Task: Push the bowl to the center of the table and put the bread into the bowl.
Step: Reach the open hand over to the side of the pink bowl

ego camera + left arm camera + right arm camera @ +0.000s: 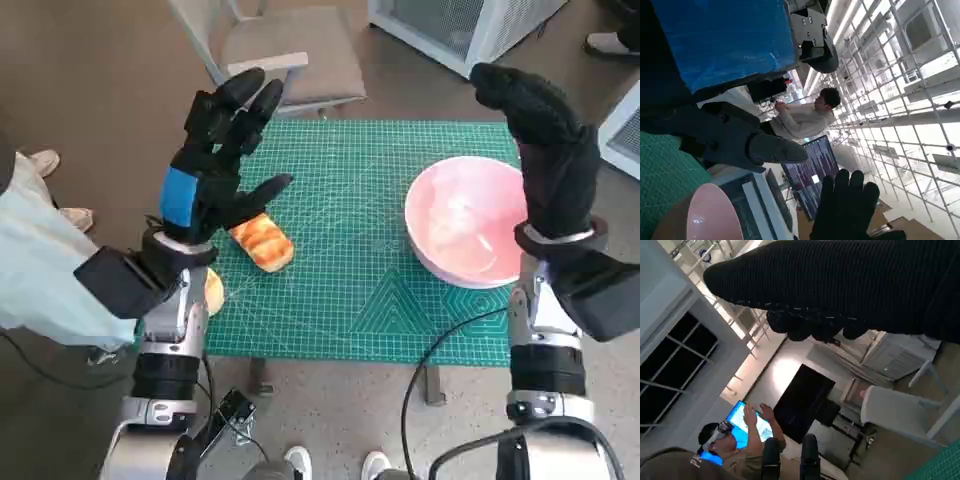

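Beside the raised left hand (213, 165) lies bread (262, 241).

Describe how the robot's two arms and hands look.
Left hand: black, blocky fingers, blue tape across its back. Right hand: covered by a black knitted glove. Both forearms are pale silver-grey cylinders with black cuffs at the wrists, and black cables loop beside each.
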Controlling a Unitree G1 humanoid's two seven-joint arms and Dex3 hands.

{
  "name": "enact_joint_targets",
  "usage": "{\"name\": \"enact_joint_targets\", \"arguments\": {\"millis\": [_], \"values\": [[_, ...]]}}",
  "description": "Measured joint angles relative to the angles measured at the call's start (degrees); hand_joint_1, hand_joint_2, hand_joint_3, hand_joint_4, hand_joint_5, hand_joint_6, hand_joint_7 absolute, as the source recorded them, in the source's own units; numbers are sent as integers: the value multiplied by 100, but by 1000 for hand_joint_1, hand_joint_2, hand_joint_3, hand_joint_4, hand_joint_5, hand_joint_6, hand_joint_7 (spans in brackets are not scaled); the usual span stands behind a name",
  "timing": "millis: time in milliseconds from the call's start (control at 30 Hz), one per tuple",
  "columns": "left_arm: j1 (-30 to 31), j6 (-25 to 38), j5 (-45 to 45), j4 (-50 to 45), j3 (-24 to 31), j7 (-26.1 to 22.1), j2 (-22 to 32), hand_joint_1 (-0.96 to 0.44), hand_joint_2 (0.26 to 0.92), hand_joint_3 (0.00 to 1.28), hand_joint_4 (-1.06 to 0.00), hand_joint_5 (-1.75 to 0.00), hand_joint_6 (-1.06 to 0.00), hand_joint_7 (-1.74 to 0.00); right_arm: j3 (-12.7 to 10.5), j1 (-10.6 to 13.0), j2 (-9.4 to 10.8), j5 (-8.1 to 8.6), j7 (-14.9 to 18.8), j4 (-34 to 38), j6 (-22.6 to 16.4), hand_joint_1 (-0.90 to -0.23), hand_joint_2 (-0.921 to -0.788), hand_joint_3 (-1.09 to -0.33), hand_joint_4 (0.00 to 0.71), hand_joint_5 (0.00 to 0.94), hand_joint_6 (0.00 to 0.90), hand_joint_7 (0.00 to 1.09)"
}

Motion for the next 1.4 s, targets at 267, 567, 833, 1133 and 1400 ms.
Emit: {"name": "enact_joint_targets", "arguments": {"millis": [267,567,833,1133,1400], "values": [[0,0,-6,0,1,-13,0,-439,921,183,-308,-18,-77,-645,0,0,0,4,1,15,-15,-651,-921,-776,252,0,-1,597],[0,0,-6,0,1,-33,0,-438,921,188,-309,-17,-81,-640,1,0,0,9,3,42,-15,-651,-921,-776,252,0,-1,597],[0,0,-6,2,9,-51,0,-432,921,190,-309,-17,-82,-636,3,0,-1,5,3,48,-15,-649,-921,-776,251,0,-1,597],[0,-16,-6,73,20,-58,0,-430,921,189,-310,-16,-88,-628,-111,-45,-179,17,79,520,-144,-650,-921,-776,239,0,-1,595],[0,-34,-6,143,46,-61,20,-420,921,189,-309,-14,-92,-619,-476,-305,-756,-115,-184,1763,-305,-610,-921,-824,212,0,-1,563]]}}
